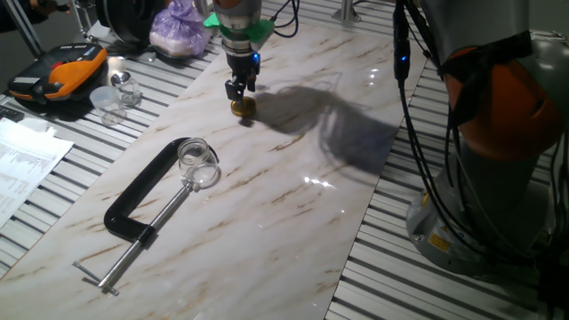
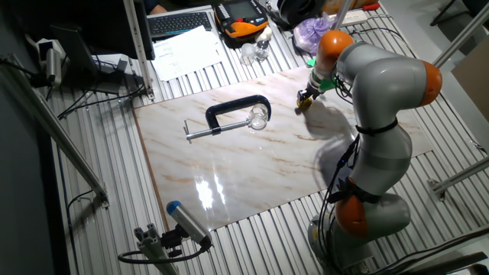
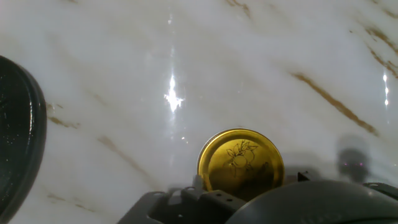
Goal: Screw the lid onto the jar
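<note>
Firstly, one fixed view: fingers [image 1: 240,96] low over the lid [image 1: 243,108] near the tabletop's [image 1: 293,213] far edge; grip undeterminable. Other fixed view: jar [image 2: 259,117] mid-tabletop, held in a clamp [image 2: 229,113]. Hand view: lid [image 3: 240,163] flat on marble.

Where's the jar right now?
In one fixed view the jar stands left of centre on the marble slab, held in the black C-clamp, apart from the end effector.

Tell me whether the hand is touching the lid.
Cannot tell. In one fixed view the hand sits right over the lid, fingers hiding any gap. The hand view shows the lid at its edge, contact unseen.
</note>
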{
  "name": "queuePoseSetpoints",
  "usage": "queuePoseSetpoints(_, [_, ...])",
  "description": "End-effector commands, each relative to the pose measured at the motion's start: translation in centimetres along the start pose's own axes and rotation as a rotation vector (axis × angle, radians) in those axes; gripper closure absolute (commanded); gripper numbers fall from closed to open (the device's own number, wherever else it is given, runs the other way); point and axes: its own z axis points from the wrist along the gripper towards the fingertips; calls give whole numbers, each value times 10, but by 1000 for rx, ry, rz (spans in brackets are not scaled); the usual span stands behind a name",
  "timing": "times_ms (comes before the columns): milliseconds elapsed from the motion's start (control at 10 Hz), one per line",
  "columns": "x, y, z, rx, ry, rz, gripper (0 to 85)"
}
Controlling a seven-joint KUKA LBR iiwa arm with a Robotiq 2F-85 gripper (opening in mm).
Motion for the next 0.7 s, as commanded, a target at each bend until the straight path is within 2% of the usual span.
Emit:
queuePoseSetpoints(0, [1, -1, 1, -9, -2, 0, 170])
queuePoseSetpoints(100, [2, -3, 3, -15, -6, -3, 170])
queuePoseSetpoints(400, [2, -3, 3, -10, -20, 6, 170])
queuePoseSetpoints(500, [3, -3, 3, -4, -23, 13, 0])
queuePoseSetpoints(600, [2, -3, 3, -3, -21, 16, 0])
